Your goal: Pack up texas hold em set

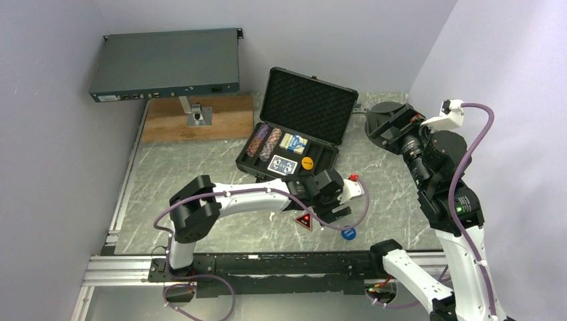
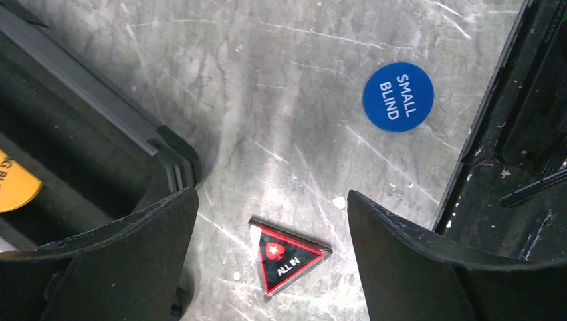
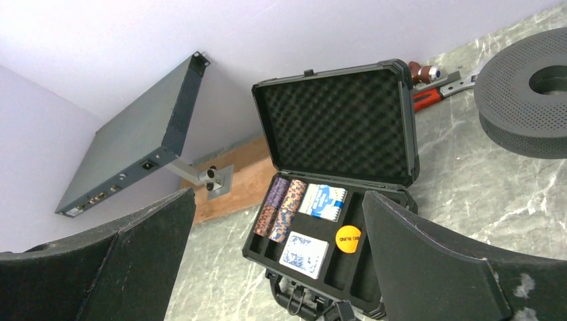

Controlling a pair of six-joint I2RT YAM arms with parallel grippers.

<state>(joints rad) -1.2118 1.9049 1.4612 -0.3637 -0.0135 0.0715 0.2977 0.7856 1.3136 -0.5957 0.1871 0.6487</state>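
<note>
The black briefcase (image 1: 321,148) stands open on the table with its foam lid up; it also shows in the right wrist view (image 3: 334,127). Inside are chip rolls (image 1: 265,142), two blue card decks (image 1: 283,164) and an orange button (image 1: 307,162). The red-triangle button (image 1: 304,221) and the blue button (image 1: 348,233) lie on the table in front of the case. My left gripper (image 1: 337,215) is open and hovers over the triangle button (image 2: 287,255), which lies between its fingers (image 2: 401,254); the blue button (image 2: 398,97) lies beyond. My right gripper (image 3: 277,257) is open, empty and raised at the right.
A grey rack unit (image 1: 166,63) sits on a post over a wooden board (image 1: 200,120) at the back left. A dark round spool (image 1: 384,124) lies at the back right, with a red-handled tool (image 3: 434,90) behind the case. A black rail (image 1: 267,264) runs along the table's near edge.
</note>
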